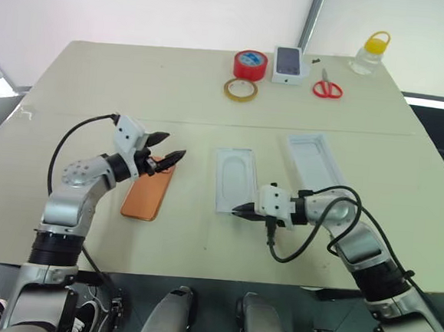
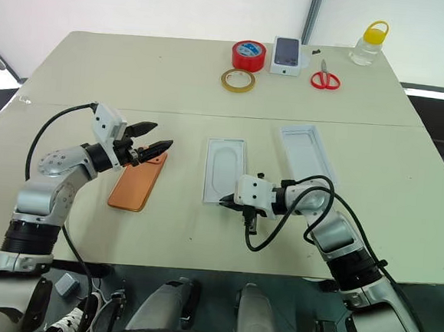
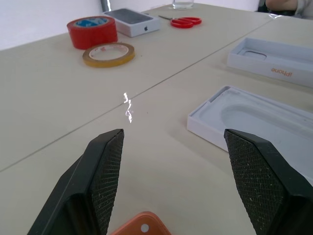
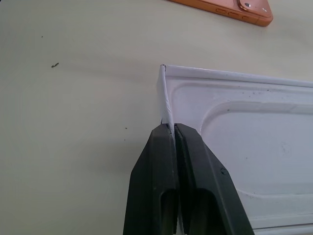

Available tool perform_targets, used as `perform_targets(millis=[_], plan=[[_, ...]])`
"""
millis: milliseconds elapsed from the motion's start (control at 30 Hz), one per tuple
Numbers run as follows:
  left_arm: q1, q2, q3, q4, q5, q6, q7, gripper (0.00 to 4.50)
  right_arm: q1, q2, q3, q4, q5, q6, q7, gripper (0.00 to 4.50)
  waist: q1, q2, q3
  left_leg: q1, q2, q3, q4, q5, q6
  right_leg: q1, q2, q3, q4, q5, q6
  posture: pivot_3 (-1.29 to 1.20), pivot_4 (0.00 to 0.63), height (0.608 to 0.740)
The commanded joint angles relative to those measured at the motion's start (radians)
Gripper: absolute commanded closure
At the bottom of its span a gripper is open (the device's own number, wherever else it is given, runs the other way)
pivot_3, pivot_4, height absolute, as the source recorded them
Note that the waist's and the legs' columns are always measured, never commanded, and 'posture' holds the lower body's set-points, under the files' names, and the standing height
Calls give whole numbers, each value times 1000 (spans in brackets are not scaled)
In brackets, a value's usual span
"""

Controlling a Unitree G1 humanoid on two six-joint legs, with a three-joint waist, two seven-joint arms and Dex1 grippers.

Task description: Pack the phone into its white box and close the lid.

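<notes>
Across the worktop [image 1: 98, 79], head views, I list: the phone [image 1: 147, 193], orange, flat toward the near left; a white tray with an oblong recess [image 1: 234, 179] at mid-table; a second white tray [image 1: 315, 160] just right of it. Far edge: red tape [image 1: 250, 64], tan tape ring [image 1: 241, 90], small white box [image 1: 288, 65], red scissors [image 1: 328, 88], bottle [image 1: 369, 54].

Left wrist view: I read my left gripper [image 3: 173, 161] with jaws wide apart, hovering over the phone's far end.

Right wrist view: my right gripper [image 4: 172, 128] has fingers pressed together, pinching the recessed tray's near corner wall.
</notes>
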Motion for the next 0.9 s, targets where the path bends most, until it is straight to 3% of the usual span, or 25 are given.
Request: perform_targets(millis=[33, 167, 400, 500, 600, 800, 900], plan=[[1, 40, 75, -26, -63, 93, 8, 1035, -21, 7, -35, -36, 45, 22, 4, 3507, 0, 0, 0, 0, 0, 0, 0, 0, 0, 0, 0, 0, 0, 0, 0, 0, 150, 740], [23, 112, 168, -20, -211, 348, -19, 1035, -47, 19, -67, -75, 88, 74, -12, 1488, -3, 0, 0, 0, 0, 0, 0, 0, 0, 0, 0, 0, 0, 0, 0, 0, 150, 740], [15, 220, 302, 86, -379, 669, -34, 1035, -181, 160, -100, -33, 115, 157, -153, 1488, -3, 0, 0, 0, 0, -1, 0, 0, 0, -1, 0, 0, 1, 0, 0, 0, 150, 740], [0, 238, 339, 158, -417, 737, -47, 1035, -211, 211, -36, 15, 29, 76, -195, 2676, -1, 0, 0, 0, 0, -1, -1, 1, -1, -3, 0, 0, 1, 0, 0, 0, 150, 740], [-1, 273, 316, 207, -405, 761, -71, 1035, -259, 275, 41, 112, -66, 17, -253, 4342, -2, 0, 0, 0, 0, 0, 0, 2, -3, -5, 0, 0, 1, 0, 0, 0, 150, 740], [39, 292, 252, 196, -377, 755, -109, 1035, -302, 377, 147, 225, -194, 64, -335, 4436, -4, 0, 0, 0, 0, 0, -1, 3, -6, -7, 0, 0, 2, 0, 0, 0, 150, 740], [72, 294, 209, 155, -375, 771, -126, 1035, -277, 399, 202, 190, -213, 119, -296, 4436, -5, 0, 0, 0, 0, 0, -1, 4, -6, -7, 0, 1, 3, 0, 0, 0, 150, 740]])
